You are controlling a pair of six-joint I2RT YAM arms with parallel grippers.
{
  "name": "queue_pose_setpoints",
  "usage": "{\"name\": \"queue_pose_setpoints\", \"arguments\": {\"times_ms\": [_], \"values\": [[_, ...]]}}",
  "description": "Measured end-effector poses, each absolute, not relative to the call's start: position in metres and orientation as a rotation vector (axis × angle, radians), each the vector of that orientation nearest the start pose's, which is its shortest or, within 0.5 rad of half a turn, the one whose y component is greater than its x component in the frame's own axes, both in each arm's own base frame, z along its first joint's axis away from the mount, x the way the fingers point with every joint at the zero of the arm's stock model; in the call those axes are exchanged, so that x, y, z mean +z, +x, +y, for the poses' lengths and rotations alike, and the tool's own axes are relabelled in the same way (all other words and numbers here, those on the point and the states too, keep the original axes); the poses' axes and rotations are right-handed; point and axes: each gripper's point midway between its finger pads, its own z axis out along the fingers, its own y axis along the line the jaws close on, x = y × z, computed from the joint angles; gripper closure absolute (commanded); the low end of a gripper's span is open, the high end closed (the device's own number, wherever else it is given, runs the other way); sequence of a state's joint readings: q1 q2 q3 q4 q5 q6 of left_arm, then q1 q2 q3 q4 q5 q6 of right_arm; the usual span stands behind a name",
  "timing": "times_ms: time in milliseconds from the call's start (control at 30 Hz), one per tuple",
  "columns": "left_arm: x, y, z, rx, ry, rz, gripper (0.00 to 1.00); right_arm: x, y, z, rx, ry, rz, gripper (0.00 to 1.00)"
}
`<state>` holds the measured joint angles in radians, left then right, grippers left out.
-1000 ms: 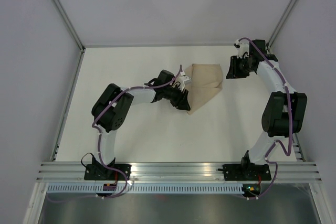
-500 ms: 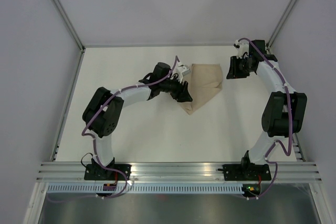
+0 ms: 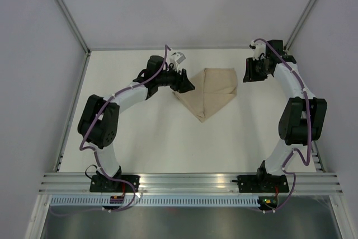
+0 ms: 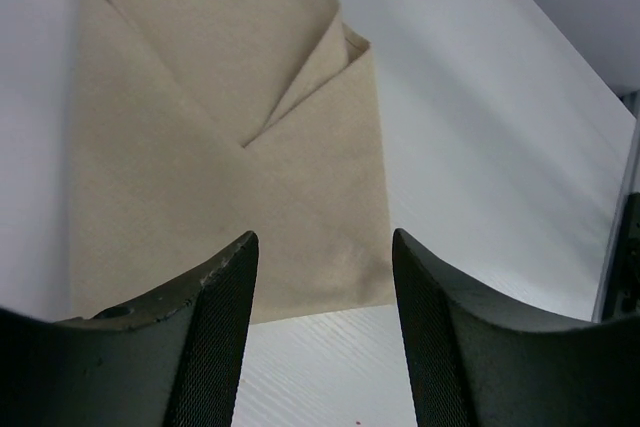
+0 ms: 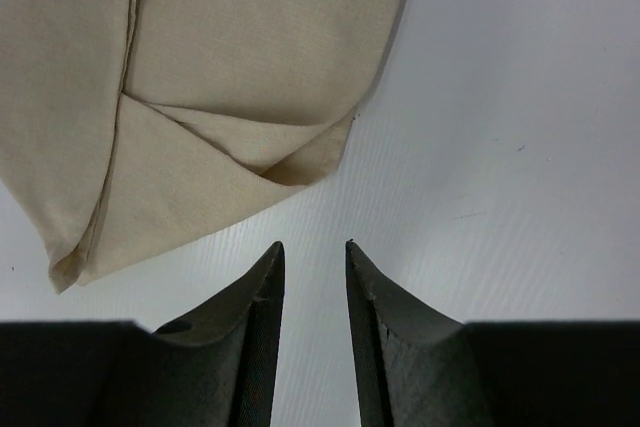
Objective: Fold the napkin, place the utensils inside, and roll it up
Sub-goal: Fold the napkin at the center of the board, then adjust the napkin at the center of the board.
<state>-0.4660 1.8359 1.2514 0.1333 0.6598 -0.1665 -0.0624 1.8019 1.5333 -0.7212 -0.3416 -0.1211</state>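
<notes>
The beige napkin (image 3: 208, 90) lies folded on the white table, with a straight far edge and a point toward the near side. It also shows in the left wrist view (image 4: 230, 147) and in the right wrist view (image 5: 230, 77), with overlapping flaps. My left gripper (image 3: 184, 84) is open and empty just left of the napkin; in its wrist view (image 4: 325, 247) the jaws stand apart over the napkin's edge. My right gripper (image 3: 246, 74) is just right of the napkin's far right corner, narrowly open and empty (image 5: 315, 247). The fork is out of view.
The white table (image 3: 140, 138) is bounded by grey walls and aluminium frame posts (image 3: 70, 15). A metal rail (image 3: 184, 182) carrying both arm bases runs along the near edge.
My left gripper has moved off the napkin's near left edge, up and to the left, and now stands beside it. The napkin's left side is uncovered. The right arm has not moved.
</notes>
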Motion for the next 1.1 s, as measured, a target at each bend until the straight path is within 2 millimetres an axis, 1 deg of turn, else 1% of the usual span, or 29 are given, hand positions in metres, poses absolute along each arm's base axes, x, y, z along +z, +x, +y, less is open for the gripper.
{"name": "queue_pose_setpoints", "arguments": {"times_ms": [133,267,333,400,433,500,600,700,833,967,1100], "values": [[0.159,0.415,-0.31,-0.952,0.645,1.969,0.37,0.132,0.429,0.025,0.349,-0.216,2.512,0.63],[0.168,0.444,-0.285,-0.852,0.524,1.975,0.38,0.107,0.412,0.022,0.353,-0.209,2.575,0.64],[0.17,0.462,-0.266,-0.799,0.451,1.98,0.38,0.092,0.401,0.018,0.355,-0.201,2.613,0.64],[0.172,0.479,-0.252,-0.751,0.392,1.982,0.39,0.082,0.392,0.017,0.36,-0.194,2.644,0.64],[0.171,0.489,-0.247,-0.735,0.369,1.982,0.39,0.078,0.388,0.017,0.364,-0.194,2.658,0.64],[0.166,0.505,-0.245,-0.712,0.341,1.985,0.41,0.071,0.382,0.017,0.373,-0.189,2.676,0.64],[0.144,0.521,-0.249,-0.696,0.315,2.022,0.43,0.065,0.375,0.019,0.391,-0.191,2.694,0.64],[0.115,0.53,-0.255,-0.694,0.293,2.082,0.44,0.06,0.37,0.024,0.403,-0.204,2.708,0.65],[0.078,0.529,-0.256,-0.699,0.253,2.173,0.46,0.055,0.367,0.037,0.419,-0.243,2.72,0.66],[0.059,0.525,-0.258,-0.709,0.22,2.222,0.48,0.045,0.367,0.05,0.438,-0.274,2.738,0.66],[0.054,0.52,-0.265,-0.714,0.21,2.241,0.48,0.034,0.365,0.057,0.451,-0.287,2.767,0.66]]}}
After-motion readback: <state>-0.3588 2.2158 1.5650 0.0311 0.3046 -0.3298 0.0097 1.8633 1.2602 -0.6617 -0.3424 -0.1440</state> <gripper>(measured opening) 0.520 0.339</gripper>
